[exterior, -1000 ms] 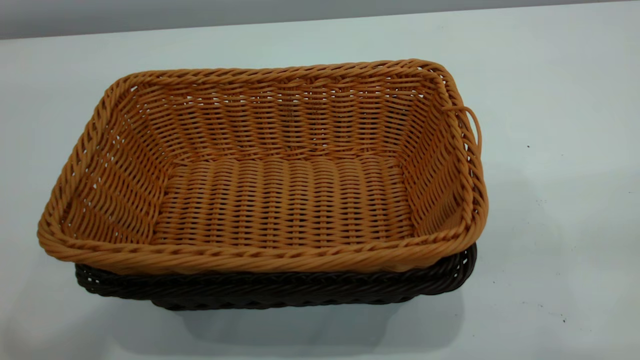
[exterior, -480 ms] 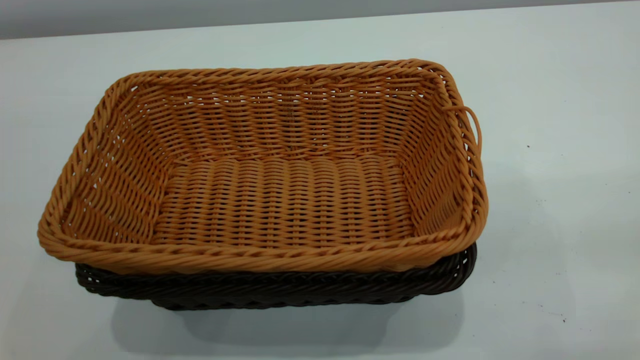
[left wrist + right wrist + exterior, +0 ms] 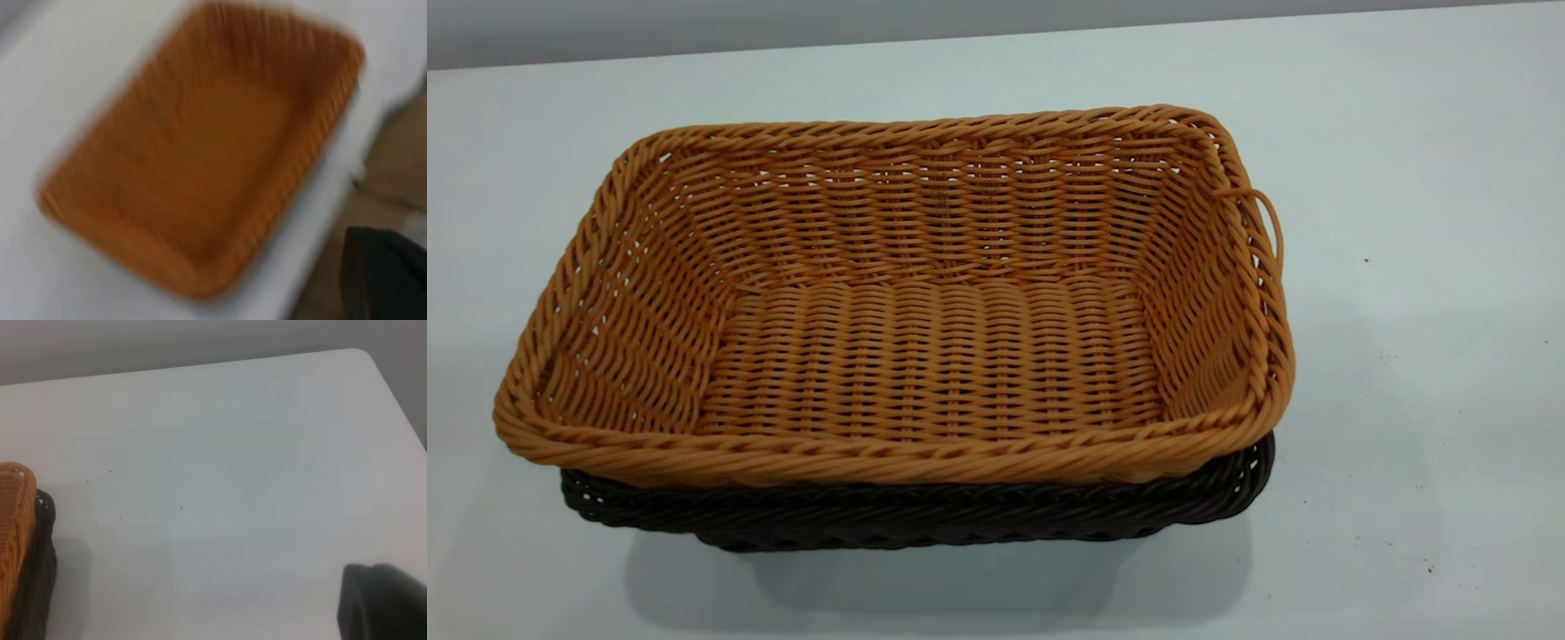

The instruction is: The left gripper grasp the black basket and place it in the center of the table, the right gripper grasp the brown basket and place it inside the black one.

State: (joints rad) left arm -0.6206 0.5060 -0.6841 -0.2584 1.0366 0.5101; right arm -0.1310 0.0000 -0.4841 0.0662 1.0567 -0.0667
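The brown basket (image 3: 925, 356) sits nested inside the black basket (image 3: 925, 516) on the white table (image 3: 1405, 267). Only the black basket's rim and lower wall show below the brown one. Neither gripper is in the exterior view. The left wrist view looks down from well above into the brown basket (image 3: 200, 153), with a dark part of my left gripper (image 3: 390, 277) at the picture's corner. The right wrist view shows bare table (image 3: 233, 467), one corner of the brown basket (image 3: 15, 540) and of the black basket (image 3: 40, 573), and a dark part of my right gripper (image 3: 383, 603) well away from them.
The table's far edge (image 3: 996, 40) runs behind the baskets. Its rounded corner (image 3: 363, 353) shows in the right wrist view. A tan floor (image 3: 393, 167) lies beyond the table edge in the left wrist view. A few dark specks (image 3: 1367, 260) dot the table.
The baskets have not moved. The faint shadow on the table at the front left of the baskets has shrunk.
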